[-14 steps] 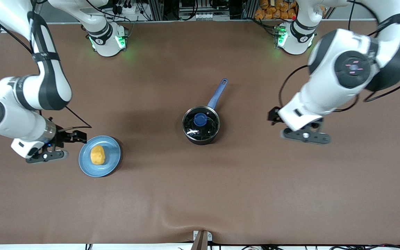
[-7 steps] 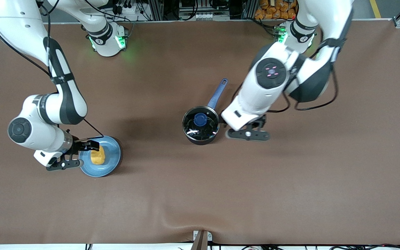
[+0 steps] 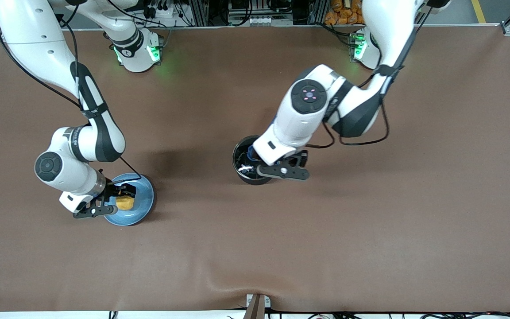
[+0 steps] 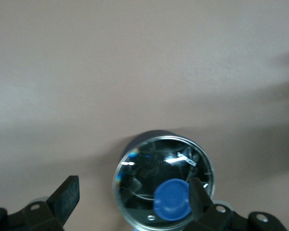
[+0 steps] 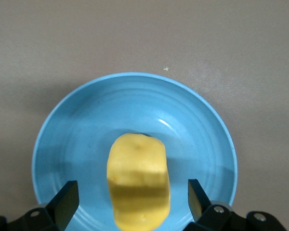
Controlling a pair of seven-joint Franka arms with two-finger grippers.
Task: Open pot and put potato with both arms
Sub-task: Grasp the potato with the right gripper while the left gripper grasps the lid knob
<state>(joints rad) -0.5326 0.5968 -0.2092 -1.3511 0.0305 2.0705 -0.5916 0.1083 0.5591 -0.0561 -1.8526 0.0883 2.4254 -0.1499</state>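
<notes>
Two grippers hang wide open and empty: the left gripper [image 4: 130,199] over the pot [image 3: 242,165], whose glass lid [image 4: 149,168] is on, the right gripper [image 5: 130,199] over the potato [image 5: 137,180] on the blue plate [image 3: 144,201].

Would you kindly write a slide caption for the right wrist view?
Open right gripper poised over the yellow potato lying on the light-blue plate.

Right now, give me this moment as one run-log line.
left end effector: open, over pot, lid on | right end effector: open, straddling potato on plate | nothing held
</notes>
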